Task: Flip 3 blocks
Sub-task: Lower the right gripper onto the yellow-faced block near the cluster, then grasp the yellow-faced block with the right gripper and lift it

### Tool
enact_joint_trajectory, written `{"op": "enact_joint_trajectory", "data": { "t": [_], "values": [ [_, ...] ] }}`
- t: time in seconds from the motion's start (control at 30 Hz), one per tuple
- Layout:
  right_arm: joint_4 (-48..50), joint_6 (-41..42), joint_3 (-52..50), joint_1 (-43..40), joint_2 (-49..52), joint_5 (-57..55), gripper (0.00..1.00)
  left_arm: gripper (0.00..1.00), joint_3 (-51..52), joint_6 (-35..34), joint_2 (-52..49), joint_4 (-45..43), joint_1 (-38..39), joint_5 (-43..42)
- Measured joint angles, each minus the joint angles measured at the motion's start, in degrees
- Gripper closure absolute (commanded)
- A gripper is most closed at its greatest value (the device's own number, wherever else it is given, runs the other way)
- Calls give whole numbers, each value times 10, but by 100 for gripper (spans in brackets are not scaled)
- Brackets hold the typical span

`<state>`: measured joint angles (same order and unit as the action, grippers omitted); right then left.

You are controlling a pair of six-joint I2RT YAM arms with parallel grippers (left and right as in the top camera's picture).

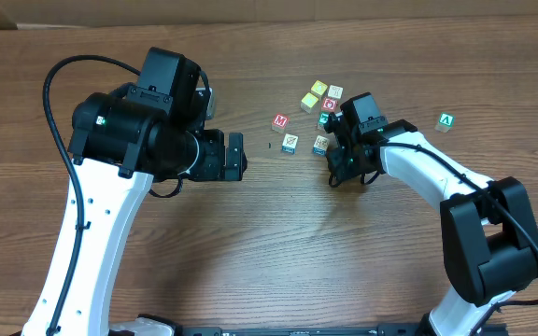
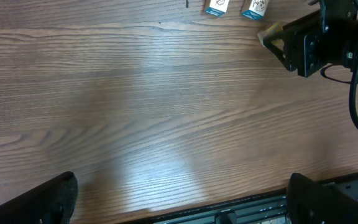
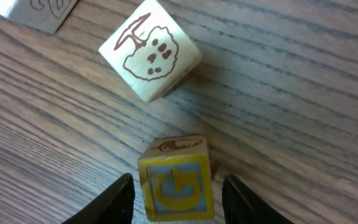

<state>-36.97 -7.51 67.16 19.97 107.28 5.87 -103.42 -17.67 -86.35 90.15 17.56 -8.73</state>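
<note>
Left gripper (image 2: pixel 180 186): jaws spread wide, nothing between them, held above bare counter (image 1: pixel 250 261) well to the left of the blocks.

Right gripper (image 3: pixel 178 180): jaws stood on either side of one block (image 3: pixel 179 196), close to both its flanks. This block showed a yellow-bordered blue face with a yellow letter like a G, and a tan face with a brown print above it. Whether the jaws pressed on it or only bracketed it could not be told from the right wrist view. Whether it rested on the counter could not be told either.

Just beyond it lay a white block (image 3: pixel 149 55) with a red-brown picture print, turned at an angle and apart from the jaws. Part of a third block (image 3: pixel 33 11) showed at the upper left edge.

Overhead: the slash-marked block (image 1: pixel 290 142) lay near the red "M" block (image 1: pixel 280 121), both left of the right gripper. The green "A" cube (image 1: pixel 446 121) sat well apart on the right.
</note>
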Motion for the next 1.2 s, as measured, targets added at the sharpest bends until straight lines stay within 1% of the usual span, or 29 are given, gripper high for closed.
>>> {"op": "enact_joint_trajectory", "data": {
  "t": [0.1,0.43,0.53,0.57,0.6,0.63,0.67,0.73,0.83,0.9,1.07,1.2],
  "values": [
    [0,0,0,0,0,3,56,0,0,0,0,0,0,0],
    [-11,12,0,0,0,3,58,0,0,0,0,0,0,0],
    [-24,18,0,0,0,1,61,0,0,0,0,0,0,0],
    [-30,20,1,0,0,1,60,0,0,0,0,0,0,0],
    [-35,22,3,0,0,1,51,0,0,0,0,0,0,0],
    [-39,24,5,0,0,1,44,0,0,0,0,0,0,0],
    [-40,26,7,0,0,1,39,0,0,0,0,0,0,0],
    [-37,25,12,0,0,0,35,0,0,0,0,0,0,0],
    [-24,28,15,0,0,-3,34,0,0,0,0,0,0,0],
    [-13,28,15,0,0,-3,35,0,0,0,0,0,0,0],
    [9,28,12,0,0,-3,45,0,0,0,0,0,0,0],
    [14,28,1,0,0,-3,47,0,0,0,0,0,0,0]
  ]
}}
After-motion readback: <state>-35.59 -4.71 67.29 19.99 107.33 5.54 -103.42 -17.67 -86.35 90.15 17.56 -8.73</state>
